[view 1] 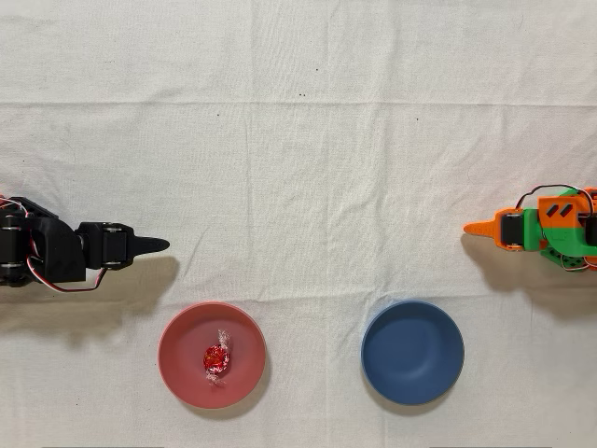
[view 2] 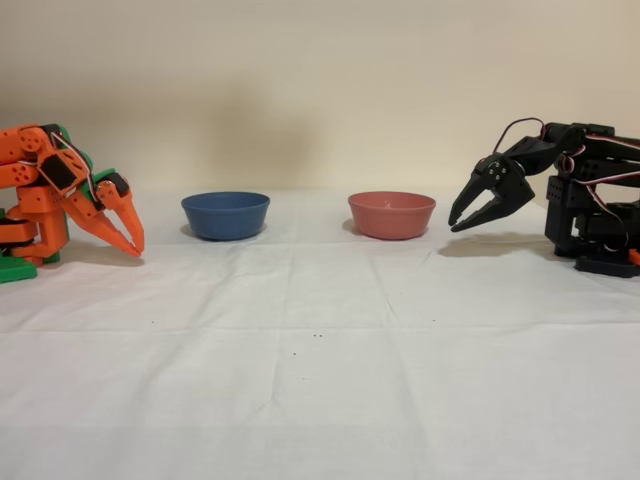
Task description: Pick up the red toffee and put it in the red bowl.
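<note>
While my gripper (view 2: 455, 222) is hanging with fingers closed, the shiny red toffee (view 1: 215, 357) in crinkly clear wrap is lying inside the red bowl (view 1: 183, 329) near the tablecloth's (view 1: 298, 140) bottom edge, seen from overhead.

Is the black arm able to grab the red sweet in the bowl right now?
Probably yes. The red toffee lies in the open red bowl, uncovered, and the black arm's gripper hangs closed close beside the bowl with nothing between them.
</note>
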